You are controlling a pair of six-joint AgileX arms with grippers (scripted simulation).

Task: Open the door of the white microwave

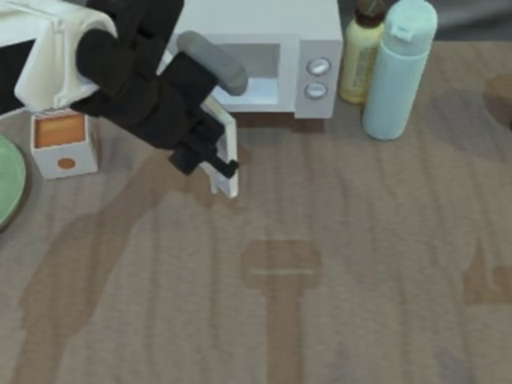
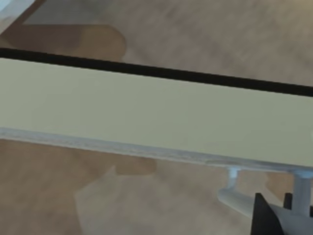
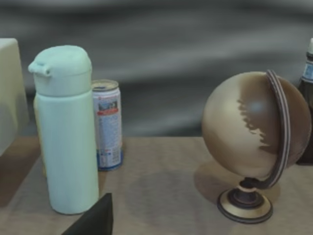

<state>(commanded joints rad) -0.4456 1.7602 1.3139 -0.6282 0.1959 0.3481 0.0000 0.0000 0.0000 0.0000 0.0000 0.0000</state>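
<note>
Top view: left gripper [image 1: 218, 164] pinches the swung-open door [image 1: 228, 156]; white microwave [image 1: 264, 36] cavity holds nothing.

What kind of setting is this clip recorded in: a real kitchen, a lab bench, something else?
Likely a simulated tabletop with mixed household props, not a real kitchen: a wood-grain table carries a white microwave with its door swung open, a mint bottle and a globe.
</note>
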